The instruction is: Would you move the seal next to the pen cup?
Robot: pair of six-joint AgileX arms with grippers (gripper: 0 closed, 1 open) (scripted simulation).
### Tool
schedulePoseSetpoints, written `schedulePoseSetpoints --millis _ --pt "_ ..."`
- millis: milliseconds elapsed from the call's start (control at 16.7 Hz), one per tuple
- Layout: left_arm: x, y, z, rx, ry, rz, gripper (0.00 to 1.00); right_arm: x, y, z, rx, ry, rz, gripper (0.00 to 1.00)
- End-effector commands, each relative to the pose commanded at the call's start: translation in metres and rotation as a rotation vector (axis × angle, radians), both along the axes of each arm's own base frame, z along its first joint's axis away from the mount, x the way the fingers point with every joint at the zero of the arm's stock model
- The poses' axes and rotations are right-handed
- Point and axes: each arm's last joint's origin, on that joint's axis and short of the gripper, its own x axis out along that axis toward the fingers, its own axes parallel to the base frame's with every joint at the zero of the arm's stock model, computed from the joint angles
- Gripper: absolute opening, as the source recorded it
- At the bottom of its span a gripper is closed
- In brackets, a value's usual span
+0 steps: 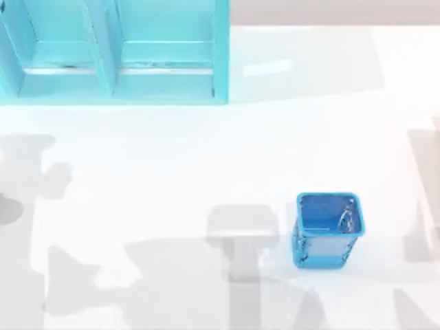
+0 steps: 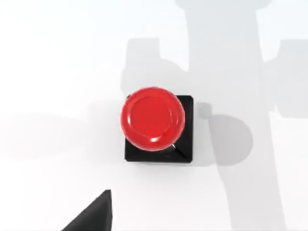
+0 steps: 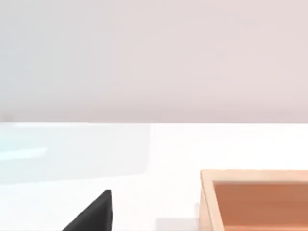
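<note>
Here the seal [image 2: 156,126] stands upright on the white table [image 2: 53,72], seen in the left wrist view almost straight from above: its glossy red knob sits over the black square base, with bare table all round it and nothing touching it. A single dark fingertip [image 2: 91,214] of the left gripper shows at the edge of that view, clear of the seal, and from that alone I cannot tell whether the fingers are apart or together. The pen cup [image 1: 328,229] stands by itself in the top view, mouth up, on the right half of the table toward the near edge, with open surface on every side; the light-blue shelf unit [image 1: 113,51] stands well apart from it at the far left. The right wrist view looks across the table to a pale wall, with the corner of a wooden box [image 3: 255,199] close by and one dark fingertip [image 3: 91,214] of the right gripper; its state I cannot tell either. I judge the step in hand to be the approach, the left arm poised over the seal and nothing yet gripped. The next move calls for a straight descent, fingers spread wide enough to straddle the knob or the block, then a firm close before carrying it across to set it down just beside the cup.
</note>
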Motion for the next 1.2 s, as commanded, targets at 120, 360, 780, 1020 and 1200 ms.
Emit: schedulePoseSetpoints --millis 120,360,780,1020,1200 --pt "0.03 0.011 -0.001 -0.014 0.155 0.0 1.0 0.0 0.0 0.0 0.0 0.0 0.0 1.0" --pt "0.082 0.033 -0.012 -0.047 0.388 -0.004 1.0 0.0 0.0 0.0 0.0 0.0 0.0 1.0" --pt "0.119 0.052 -0.027 -0.08 0.538 -0.009 1.0 0.0 0.0 0.0 0.0 0.0 0.0 1.0" --pt "0.119 0.05 -0.027 -0.078 0.536 -0.013 1.0 0.0 0.0 0.0 0.0 0.0 0.0 1.0" --pt "0.12 0.051 -0.039 -0.08 0.543 -0.01 1.0 0.0 0.0 0.0 0.0 0.0 0.0 1.0"
